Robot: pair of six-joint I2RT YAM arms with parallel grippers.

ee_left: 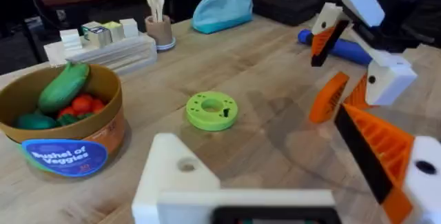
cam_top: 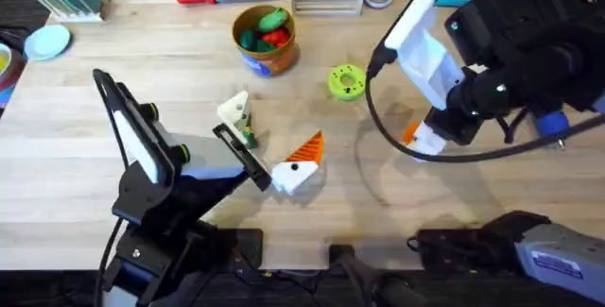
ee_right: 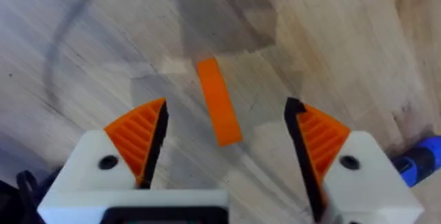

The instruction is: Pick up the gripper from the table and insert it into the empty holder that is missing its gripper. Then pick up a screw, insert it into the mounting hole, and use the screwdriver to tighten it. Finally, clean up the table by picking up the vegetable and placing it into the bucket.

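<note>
Fingers on your right gripper [ee_right: 224,138] are spread wide, the orange ribbed pads [ee_right: 141,131] standing to either side of the gripper [ee_right: 218,101], a small orange piece lying flat on the wooden table [ee_right: 324,38] between them and touching neither. In the overhead view that right gripper [cam_top: 423,137] sits at the right of the frame, low over the table, with the blue screwdriver [cam_top: 551,124] just to its right.

Your left gripper [cam_top: 269,142] lies near the middle of the overhead frame, carrying one orange pad [cam_top: 307,146] on its lower mount, while the holder [cam_top: 234,110] on the upper side stands bare white, its mounting hole [ee_left: 186,164] showing as a dark dot in the left wrist view. Those fingers are apart with nothing between them.

You will find the bucket [cam_top: 266,47] at upper centre with red and green produce inside, and a green ring disc [cam_top: 347,81] to its right. Something small and dark green, perhaps the vegetable [cam_top: 248,137], lies beside the holder.
</note>
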